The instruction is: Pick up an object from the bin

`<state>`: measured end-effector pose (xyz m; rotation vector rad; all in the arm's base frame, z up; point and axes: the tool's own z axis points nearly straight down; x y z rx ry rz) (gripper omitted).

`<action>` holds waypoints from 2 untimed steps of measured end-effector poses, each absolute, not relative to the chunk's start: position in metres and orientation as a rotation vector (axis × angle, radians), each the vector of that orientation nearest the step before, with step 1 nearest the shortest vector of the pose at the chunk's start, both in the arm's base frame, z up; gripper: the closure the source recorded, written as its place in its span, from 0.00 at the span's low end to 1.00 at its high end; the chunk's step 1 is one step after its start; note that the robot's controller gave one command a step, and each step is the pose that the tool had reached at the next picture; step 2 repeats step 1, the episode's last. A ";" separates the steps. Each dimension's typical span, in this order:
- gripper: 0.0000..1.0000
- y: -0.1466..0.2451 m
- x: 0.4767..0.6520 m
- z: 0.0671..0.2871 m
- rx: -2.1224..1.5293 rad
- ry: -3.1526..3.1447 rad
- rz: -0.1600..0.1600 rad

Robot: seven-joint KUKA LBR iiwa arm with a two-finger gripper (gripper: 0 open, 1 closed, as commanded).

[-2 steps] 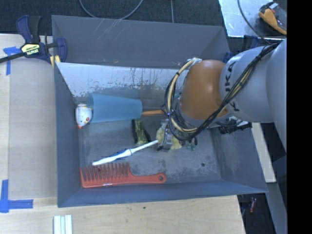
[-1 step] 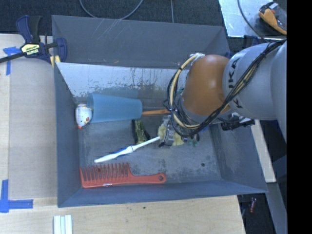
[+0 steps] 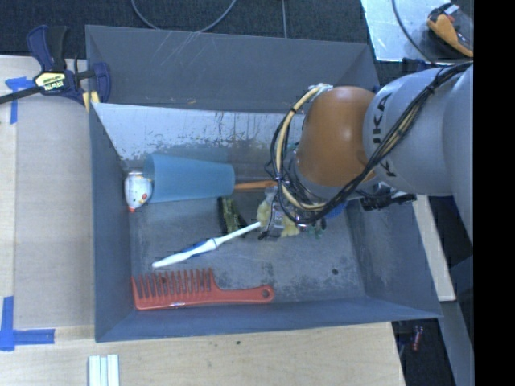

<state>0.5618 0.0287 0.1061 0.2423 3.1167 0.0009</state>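
My gripper (image 3: 276, 222) hangs low in the middle of the bin, mostly hidden under the arm's orange cover. Right at it ends one tip of a white and blue toothbrush (image 3: 206, 247), which lies slanting down to the left. A small dark green thing (image 3: 231, 214) lies just left of the gripper, and a pale yellowish thing (image 3: 266, 210) sits against it. Behind, a thin orange stick (image 3: 253, 185) pokes out from under the cover.
A light blue cup (image 3: 191, 178) lies on its side at the back left, with a small white and red toy (image 3: 138, 190) at its left end. A red comb (image 3: 201, 289) lies along the front wall. The arm covers the bin's right part.
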 end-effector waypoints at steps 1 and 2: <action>1.00 0.035 0.563 0.206 0.268 3.120 0.000; 1.00 0.035 0.563 0.206 0.268 3.120 0.000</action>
